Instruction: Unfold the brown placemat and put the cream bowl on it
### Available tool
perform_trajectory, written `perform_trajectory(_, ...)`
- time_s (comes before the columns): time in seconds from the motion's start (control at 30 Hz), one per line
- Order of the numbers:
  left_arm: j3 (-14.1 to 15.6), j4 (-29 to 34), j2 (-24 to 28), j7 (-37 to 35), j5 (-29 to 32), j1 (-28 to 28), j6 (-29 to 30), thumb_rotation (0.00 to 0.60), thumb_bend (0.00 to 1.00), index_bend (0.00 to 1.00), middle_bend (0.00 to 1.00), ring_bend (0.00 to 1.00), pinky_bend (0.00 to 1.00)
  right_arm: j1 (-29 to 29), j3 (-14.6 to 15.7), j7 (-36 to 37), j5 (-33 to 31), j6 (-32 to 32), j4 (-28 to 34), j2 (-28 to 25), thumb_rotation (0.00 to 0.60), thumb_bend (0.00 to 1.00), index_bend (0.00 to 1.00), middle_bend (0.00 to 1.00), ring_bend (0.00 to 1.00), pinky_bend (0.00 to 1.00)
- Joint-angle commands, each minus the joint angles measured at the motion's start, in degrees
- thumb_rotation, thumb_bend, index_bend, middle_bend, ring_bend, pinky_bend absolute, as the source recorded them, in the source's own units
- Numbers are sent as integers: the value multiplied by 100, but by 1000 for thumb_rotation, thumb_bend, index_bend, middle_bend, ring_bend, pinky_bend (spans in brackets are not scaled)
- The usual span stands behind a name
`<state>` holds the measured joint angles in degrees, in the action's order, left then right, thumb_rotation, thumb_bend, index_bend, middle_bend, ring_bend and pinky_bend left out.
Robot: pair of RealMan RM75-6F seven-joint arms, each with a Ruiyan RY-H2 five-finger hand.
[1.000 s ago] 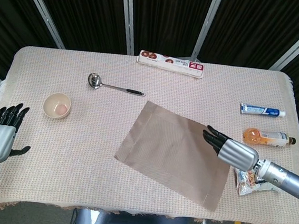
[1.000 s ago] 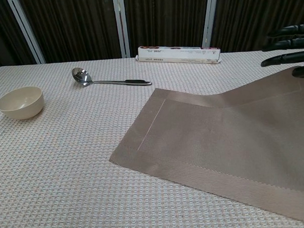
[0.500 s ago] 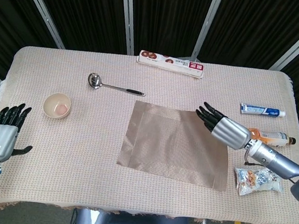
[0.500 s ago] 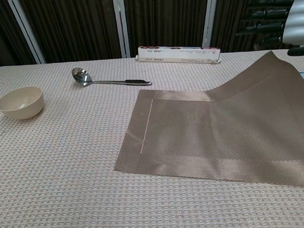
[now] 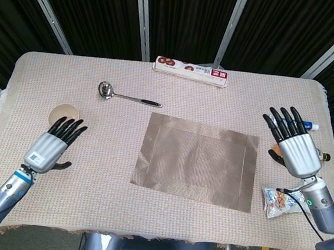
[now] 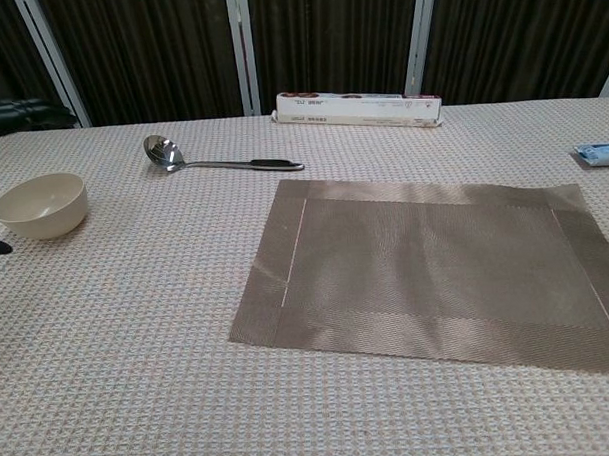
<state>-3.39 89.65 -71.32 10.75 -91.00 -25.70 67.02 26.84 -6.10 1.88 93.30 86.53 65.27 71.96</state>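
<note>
Both hands have moved since 0.5 s ago: right hand (image 5: 292, 143) has let go of the brown placemat (image 5: 196, 160) and pulled back to the table's right edge, fingers spread, palm empty; left hand (image 5: 52, 145) has come in from the left edge toward the cream bowl (image 5: 61, 115).

L hand is held flat w/ fingers apart, holding nothing, fingertips over the bowl's near rim in head view; contact can't be told. Bowl sits upright at table left, well apart from the mat.

Placemat now lies fully unfolded and flat, mid-table, slightly skewed; its raised right corner has dropped. Bare cloth on all sides of it, widest between mat's left edge and bowl.

Ladle (image 5: 125, 95) lies beyond the mat's far-left corner, boxed roll (image 5: 191, 70) along the far edge. Near R hand: toothpaste tube (image 5: 311, 125), orange bottle (image 5: 320, 155) partly hidden behind it, snack packet (image 5: 281, 201) just below.

Chest view shows the bowl's (image 6: 42, 205) inside empty, mat (image 6: 431, 269) flat w/ stitched border, only a dark bit of L hand at frame left, R hand not at all; bottle and packet out of its frame.
</note>
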Motion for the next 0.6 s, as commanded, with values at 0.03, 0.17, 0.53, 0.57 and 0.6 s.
perform_trajectory(0.03,-6,-409,-399,-83,-309,-446,-405,600,0,96,0,0,0,-754,51,-62,-576,131,1448,-629,600,0,0,0,0,0)
perform_trajectory(0.17,2,-885,-861,-300,-649,-831,-593,600,0,164,0,0,0,-1167,179,-220,-821,333,2212,-715,600,0,0,0,0,0)
perform_trajectory(0.53,32,-2150,-2186,-503,-996,-1443,-848,600,0,241,0,0,0,-1589,474,-647,-583,639,2991,-483,600,0,0,0,0,0)
perform_trajectory(0.57,53,-2262,-2286,-515,-1006,-1460,-840,600,0,241,0,0,0,-1602,467,-691,-564,661,2979,-456,600,0,0,0,0,0)
perform_trajectory(0.6,89,-2404,-2407,-540,-1019,-1477,-825,600,0,241,0,0,0,-1617,449,-716,-554,679,2956,-427,600,0,0,0,0,0)
